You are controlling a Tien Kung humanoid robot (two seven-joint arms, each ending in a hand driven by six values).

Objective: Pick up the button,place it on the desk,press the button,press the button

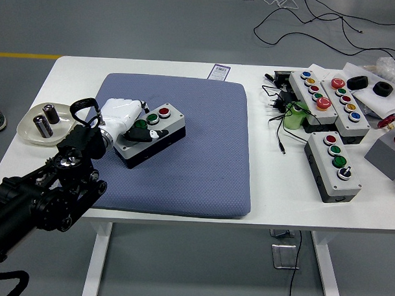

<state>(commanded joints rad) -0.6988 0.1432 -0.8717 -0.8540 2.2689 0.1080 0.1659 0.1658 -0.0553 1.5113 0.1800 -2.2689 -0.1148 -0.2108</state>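
Left robot hand (128, 121) gripping button box (152, 135) over blue mat (198, 141)

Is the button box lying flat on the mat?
Cannot tell. The left hand grips the button box over the mat, buttons facing up.

Left hand (124, 116) clasping button box (150, 135)
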